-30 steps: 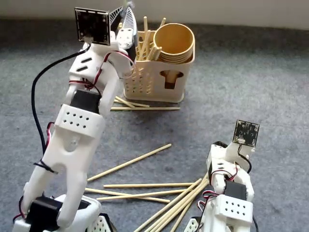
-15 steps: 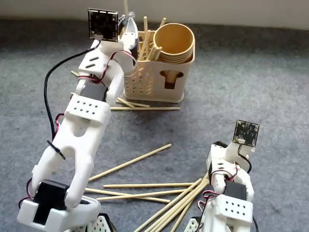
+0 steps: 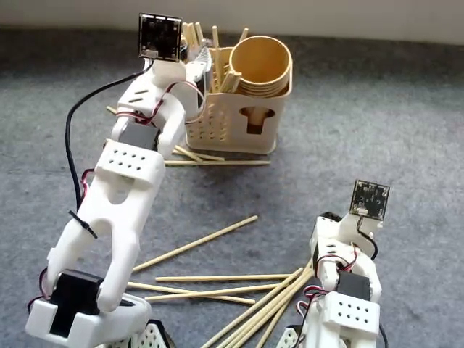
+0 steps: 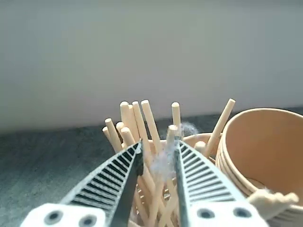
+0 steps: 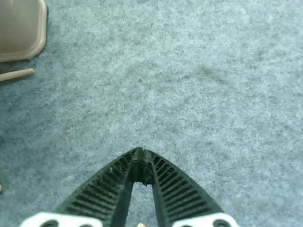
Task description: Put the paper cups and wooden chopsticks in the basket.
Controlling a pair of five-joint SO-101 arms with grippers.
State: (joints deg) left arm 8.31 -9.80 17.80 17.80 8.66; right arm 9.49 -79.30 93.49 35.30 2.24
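A cream slotted basket (image 3: 239, 119) stands at the back of the grey carpet, holding a stack of paper cups (image 3: 262, 61) and several upright wooden chopsticks (image 3: 194, 36). My left gripper (image 3: 201, 61) hangs over the basket's chopstick side. In the left wrist view it (image 4: 158, 146) is open, its fingers straddling the standing chopsticks (image 4: 142, 123), with the cups (image 4: 260, 146) beside them. Several loose chopsticks (image 3: 196, 243) lie on the carpet in front. My right gripper (image 5: 140, 158) is shut on nothing, low over bare carpet.
Three more chopsticks (image 3: 217, 162) lie against the basket's front foot, and a bundle (image 3: 268, 304) lies by the right arm's base (image 3: 348, 304). The right wrist view catches a basket corner (image 5: 21, 28) and a chopstick end (image 5: 16, 74). Open carpet stretches to the right.
The left arm swung toward the basket and lowered. The chopstick that stood high in its gripper now stands among those in the basket. The right arm has kept still.
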